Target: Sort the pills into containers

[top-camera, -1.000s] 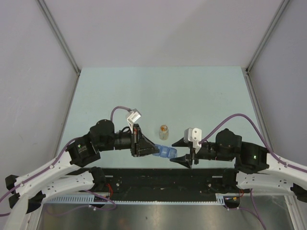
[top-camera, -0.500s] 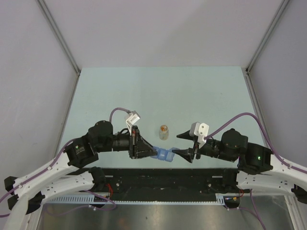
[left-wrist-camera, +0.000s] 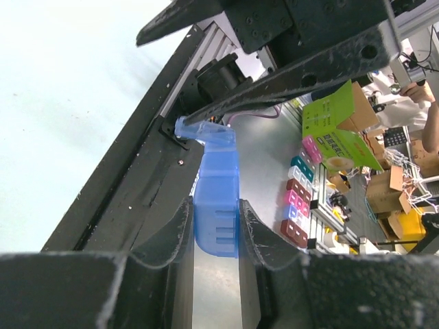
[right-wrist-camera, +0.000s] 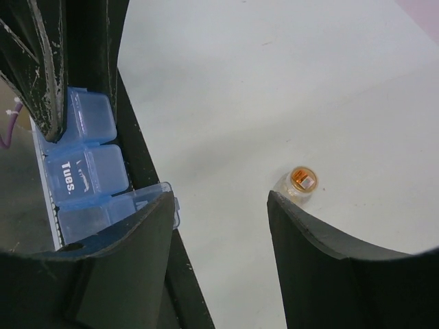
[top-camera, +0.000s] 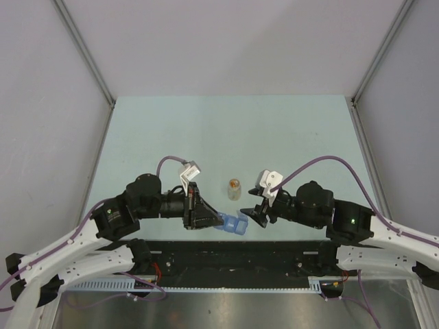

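Observation:
My left gripper (top-camera: 218, 218) is shut on one end of the blue pill box (top-camera: 235, 223) and holds it above the table's near edge; it also shows in the left wrist view (left-wrist-camera: 216, 205). In the right wrist view the pill box (right-wrist-camera: 89, 181) reads "Tues." and the lid of its end compartment stands open against my right gripper's left finger (right-wrist-camera: 137, 267). My right gripper (top-camera: 254, 209) is open, its tips beside the box's free end. A small clear vial with orange contents (top-camera: 234, 187) stands upright on the table beyond the box, also in the right wrist view (right-wrist-camera: 300, 184).
The pale green table (top-camera: 226, 137) has grey walls on three sides. A black rail (top-camera: 233, 257) runs along the near edge below the arms. Purple cables loop over both arms.
My right gripper has moved farther out over the table and turned toward the pill box's free end. The left gripper holds the box nearly where it was, slightly lower.

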`<state>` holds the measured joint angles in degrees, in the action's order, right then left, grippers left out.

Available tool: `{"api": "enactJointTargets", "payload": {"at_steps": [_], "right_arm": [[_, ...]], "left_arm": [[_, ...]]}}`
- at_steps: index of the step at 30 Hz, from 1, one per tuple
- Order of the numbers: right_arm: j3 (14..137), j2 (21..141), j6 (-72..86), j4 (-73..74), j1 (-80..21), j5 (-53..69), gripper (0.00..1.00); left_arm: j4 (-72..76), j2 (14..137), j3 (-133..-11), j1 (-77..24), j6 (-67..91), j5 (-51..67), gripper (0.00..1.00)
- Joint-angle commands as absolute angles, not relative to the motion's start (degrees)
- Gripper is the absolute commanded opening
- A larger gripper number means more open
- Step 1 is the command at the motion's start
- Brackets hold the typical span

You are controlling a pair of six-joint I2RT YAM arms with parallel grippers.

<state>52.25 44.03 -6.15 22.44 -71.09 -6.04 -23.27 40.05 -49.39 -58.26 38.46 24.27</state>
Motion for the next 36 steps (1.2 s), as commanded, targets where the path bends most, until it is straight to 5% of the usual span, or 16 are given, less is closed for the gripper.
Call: {"api": "enactJointTargets", "payload": {"at_steps": [1,8,14,21,27,31,36], "right_arm": [[53.9,39.8,-5.2,17.9,-70.8,-10.8,0.61],[53.8,35.3,-1.3,16.0,-70.6,-24.9,0.58],[53.8,33.7,3.5,18.8,-70.5,-29.9,0.6],[53.9,31.5,6.2,23.1,-70.5,-30.7,0.6],[53.9,31.7,7.7,25.4,-70.4,-31.4,0.63],[53.6,32.5,9.5,26.0,-70.4,-32.6,0.7],[49.1,32.9,11.2,23.3,-70.1,-39.0,0.91]], "left_arm": [[-21.2,38.8,-48.5,-58.2,37.0,25.2,0.01],[-21.0,40.5,-41.2,-58.3,33.3,14.6,0.0],[-14.2,47.7,-33.8,-58.2,30.1,6.7,0.1],[0.0,56.8,-26.8,-54.9,32.2,6.6,0.02],[7.5,67.0,-25.9,-47.8,31.6,15.0,0.07],[7.1,73.7,-30.0,-46.1,28.9,19.4,0.46],[3.3,76.2,-33.1,-45.4,27.0,17.5,0.75]]}}
